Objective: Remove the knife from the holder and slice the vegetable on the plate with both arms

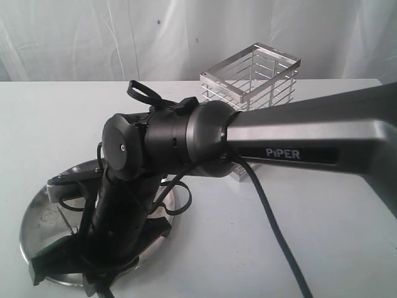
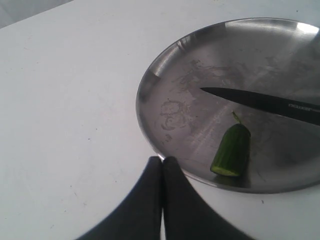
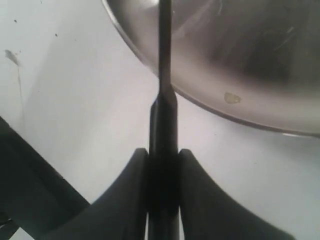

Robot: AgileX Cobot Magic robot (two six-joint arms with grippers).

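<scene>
My right gripper point(image 3: 163, 152) is shut on the black handle of the knife point(image 3: 164, 112). Its thin blade reaches out over the rim of the steel plate point(image 3: 150, 65). In the left wrist view the black pointed blade of the knife point(image 2: 260, 101) lies low across the plate point(image 2: 165, 85). A short dark green piece of vegetable point(image 2: 231, 150) with a pale cut face lies just beside the blade. My left gripper point(image 2: 162, 161) is shut and empty, its tips at the plate's near rim. The wire holder point(image 1: 251, 93) stands empty behind the right arm point(image 1: 291, 133), which bends down over the plate point(image 1: 31, 230).
A black cable point(image 1: 273, 217) hangs from the right arm and trails across the white table toward the front edge. A white curtain closes off the back. A dark part of the arm point(image 3: 25, 195) fills one corner of the right wrist view.
</scene>
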